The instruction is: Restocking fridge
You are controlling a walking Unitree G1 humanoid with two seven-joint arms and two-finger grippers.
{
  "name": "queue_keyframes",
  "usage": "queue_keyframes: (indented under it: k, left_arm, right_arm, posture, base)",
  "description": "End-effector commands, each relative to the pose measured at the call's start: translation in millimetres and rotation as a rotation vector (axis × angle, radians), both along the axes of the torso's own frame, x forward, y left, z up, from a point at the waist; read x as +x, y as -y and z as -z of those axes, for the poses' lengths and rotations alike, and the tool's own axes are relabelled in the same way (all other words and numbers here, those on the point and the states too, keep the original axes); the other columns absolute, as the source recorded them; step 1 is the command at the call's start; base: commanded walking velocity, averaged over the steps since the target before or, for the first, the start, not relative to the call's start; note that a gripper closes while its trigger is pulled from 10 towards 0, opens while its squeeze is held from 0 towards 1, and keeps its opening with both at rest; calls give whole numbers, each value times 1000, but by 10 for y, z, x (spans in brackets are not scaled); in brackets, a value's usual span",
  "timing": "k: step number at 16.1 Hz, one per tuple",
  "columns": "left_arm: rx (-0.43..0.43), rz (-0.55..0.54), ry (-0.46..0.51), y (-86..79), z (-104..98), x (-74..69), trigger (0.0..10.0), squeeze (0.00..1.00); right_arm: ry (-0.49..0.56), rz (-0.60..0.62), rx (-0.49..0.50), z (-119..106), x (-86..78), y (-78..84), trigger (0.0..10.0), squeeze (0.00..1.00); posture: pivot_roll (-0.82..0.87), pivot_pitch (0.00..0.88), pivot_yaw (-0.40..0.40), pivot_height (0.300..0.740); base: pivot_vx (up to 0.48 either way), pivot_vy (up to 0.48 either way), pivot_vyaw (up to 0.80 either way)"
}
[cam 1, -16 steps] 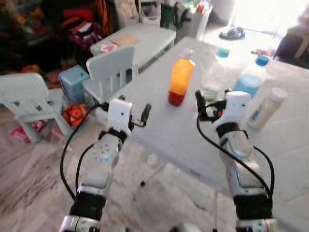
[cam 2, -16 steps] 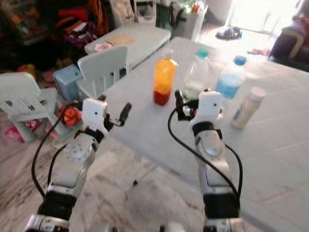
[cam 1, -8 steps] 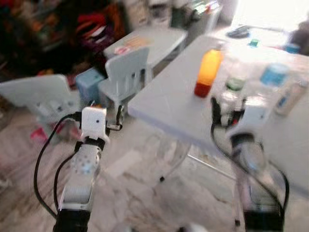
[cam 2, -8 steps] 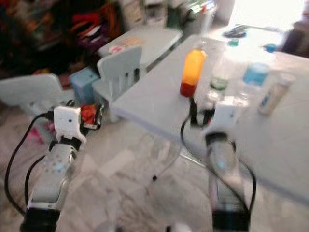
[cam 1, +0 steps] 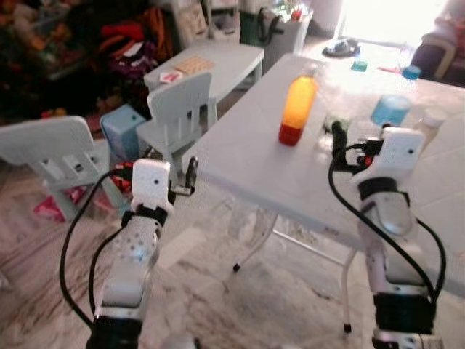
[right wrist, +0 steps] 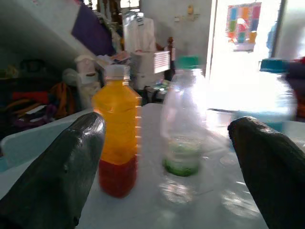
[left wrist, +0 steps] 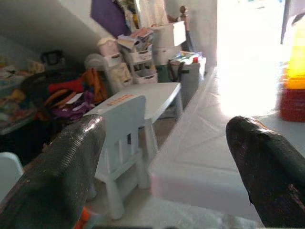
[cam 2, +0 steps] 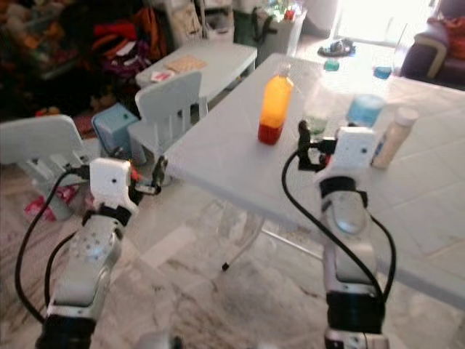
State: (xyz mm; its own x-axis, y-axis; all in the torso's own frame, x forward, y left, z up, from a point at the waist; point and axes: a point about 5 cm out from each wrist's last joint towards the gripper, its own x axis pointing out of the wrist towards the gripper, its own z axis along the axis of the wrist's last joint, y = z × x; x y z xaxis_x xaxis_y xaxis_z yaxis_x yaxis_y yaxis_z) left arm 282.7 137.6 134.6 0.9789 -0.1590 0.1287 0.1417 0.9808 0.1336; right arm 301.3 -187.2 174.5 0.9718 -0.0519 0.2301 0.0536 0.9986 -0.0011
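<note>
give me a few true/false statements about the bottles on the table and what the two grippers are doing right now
1. The orange bottle stands upright on the white table. True.
2. The right gripper is shut on the clear bottle. False: its fingers are spread open and hold nothing; the bottle stands ahead of them.
3. The left gripper is open and empty, off the table's edge. True.
4. The orange bottle lies tipped on its side. False: it is upright.
5. A blue-capped bottle stands on the table beyond the right gripper. True.

Bottles (cam 1: 298, 110) stand on the table (cam 1: 254, 156), chair (cam 1: 178, 109) left.
</note>
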Motion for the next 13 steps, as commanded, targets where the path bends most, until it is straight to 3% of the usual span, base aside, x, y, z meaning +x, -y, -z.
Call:
queue_keyframes:
  k: [1, 7, 13]
  left_arm:
    - [11, -23, -1, -72, -21, 19, 10000, 0]
    - [-3, -41, -7, -83, -17, 32, 10000, 0]
    - [-22, -49, 21, -73, -50, 30, 10000, 0]
  right_arm:
    - [21, -56, -5, -52, 20, -153, 10000, 0]
    - [28, -177, -88, -24, 6, -360, 10000, 0]
    - [62, -267, -97, -121, 85, -488, 10000, 0]
  posture:
    - [81, 57, 6, 740]
    - [83, 52, -6, 740]
    - [83, 51, -10, 740]
  base:
    - [454, 0, 0]
    - [356, 281, 0]
    - [0, 0, 0]
